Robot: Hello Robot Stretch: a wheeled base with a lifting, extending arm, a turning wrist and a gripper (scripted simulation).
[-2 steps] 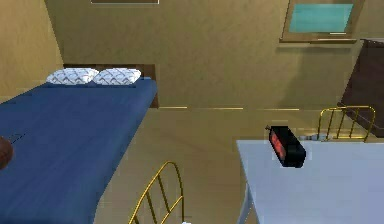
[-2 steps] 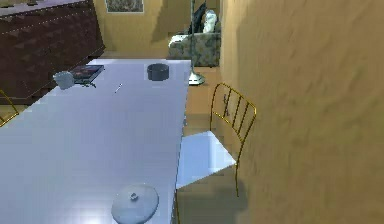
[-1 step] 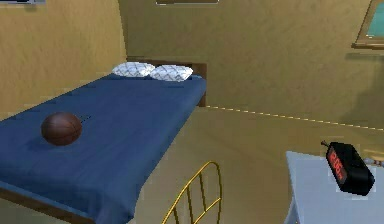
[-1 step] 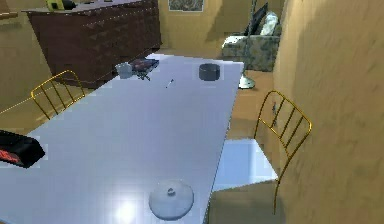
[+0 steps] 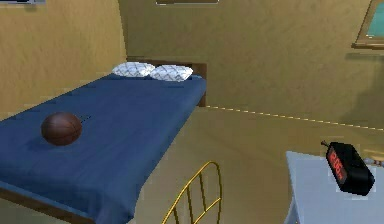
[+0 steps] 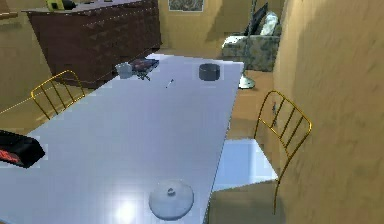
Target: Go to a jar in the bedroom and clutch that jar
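Observation:
A long pale table [image 6: 150,140] carries a few small things at its far end. Among them are a small grey cup-like vessel [image 6: 124,70], a dark flat object [image 6: 146,65] beside it, and a dark round bowl-like thing [image 6: 208,71]. I cannot tell whether any of these is a jar. A round grey lid-like disc [image 6: 172,198] lies near the table's close edge.
A bed with a blue cover [image 5: 100,125] and two pillows [image 5: 152,71] holds a brown ball [image 5: 62,127]. A black clock [image 5: 348,165] sits on the table corner [image 5: 310,190]. Gold wire chairs [image 5: 195,200] [image 6: 280,125] [image 6: 55,92] flank the table. At the back stand a dark dresser [image 6: 100,40] and an armchair [image 6: 255,45].

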